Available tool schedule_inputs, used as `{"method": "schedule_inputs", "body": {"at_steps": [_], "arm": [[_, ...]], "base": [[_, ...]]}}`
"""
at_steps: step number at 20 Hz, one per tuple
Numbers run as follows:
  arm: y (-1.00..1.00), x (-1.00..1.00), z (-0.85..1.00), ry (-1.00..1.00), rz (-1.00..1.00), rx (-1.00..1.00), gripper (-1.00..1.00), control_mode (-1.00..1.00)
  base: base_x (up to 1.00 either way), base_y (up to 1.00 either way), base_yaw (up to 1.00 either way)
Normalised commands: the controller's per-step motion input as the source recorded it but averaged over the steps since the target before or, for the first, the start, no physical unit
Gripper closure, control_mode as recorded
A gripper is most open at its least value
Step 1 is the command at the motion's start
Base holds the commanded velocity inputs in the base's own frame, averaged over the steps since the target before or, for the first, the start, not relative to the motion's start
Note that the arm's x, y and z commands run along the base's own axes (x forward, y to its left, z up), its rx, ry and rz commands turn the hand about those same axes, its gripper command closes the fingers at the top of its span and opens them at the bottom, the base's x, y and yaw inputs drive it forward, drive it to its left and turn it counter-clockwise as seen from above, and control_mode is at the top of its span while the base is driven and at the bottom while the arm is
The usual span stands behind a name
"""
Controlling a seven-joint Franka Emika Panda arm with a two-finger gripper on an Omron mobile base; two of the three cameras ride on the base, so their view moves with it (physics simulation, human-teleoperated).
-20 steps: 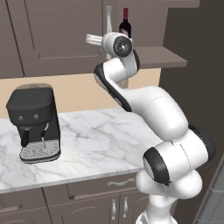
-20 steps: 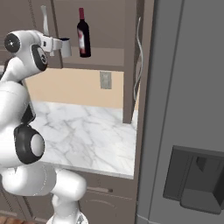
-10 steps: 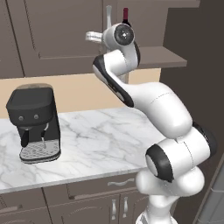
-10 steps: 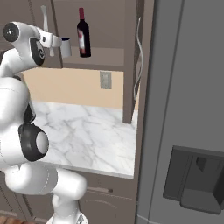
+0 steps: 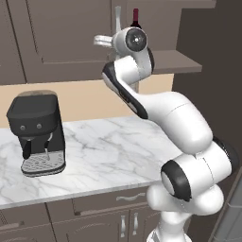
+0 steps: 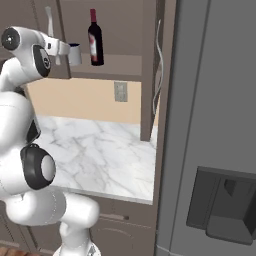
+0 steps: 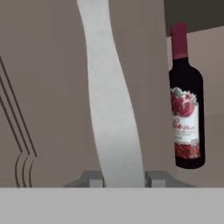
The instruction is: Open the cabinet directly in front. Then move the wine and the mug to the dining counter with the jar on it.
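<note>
The white arm reaches up to the dark brown upper wall cabinet (image 5: 71, 38). In the hand view, the two dark fingertips of the tool (image 7: 123, 178) sit one on each side of the long curved silver vertical handle (image 7: 111, 100) of a closed panelled door, pressed against its edges: the tool is closed on this handle. In the left base view the tool (image 5: 101, 40) meets the handle (image 5: 116, 19) at the cabinet front. The right-hand door stands open. On the exposed shelf (image 6: 120, 67) stands the slim dark glass wine bottle with red foil neck (image 6: 95, 37), upright; just beside it, nearer the arm, the small light grey-white mug (image 6: 74, 53). Below lies the white grey-veined marble bench (image 5: 104, 151), carrying a black coffee machine (image 5: 37, 133) at its left end.
</note>
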Motion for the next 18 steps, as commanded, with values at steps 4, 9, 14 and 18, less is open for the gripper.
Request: {"method": "schedule_inputs", "body": {"at_steps": [4,9,14,18], "arm": [[0.47,-0.84,0.00,-0.16,0.00,-0.04,1.00,-1.00],[0.82,-1.00,0.01,-0.14,0.00,-0.04,1.00,-1.00],[1.00,-1.00,0.17,-0.09,-0.02,-0.09,1.00,-1.00],[1.00,-1.00,0.18,-0.07,-0.05,-0.14,1.00,-1.00]], "base": [[0.00,0.00,0.00],[0.00,0.00,0.00],[0.00,0.00,0.00],[0.00,0.00,0.00]]}}
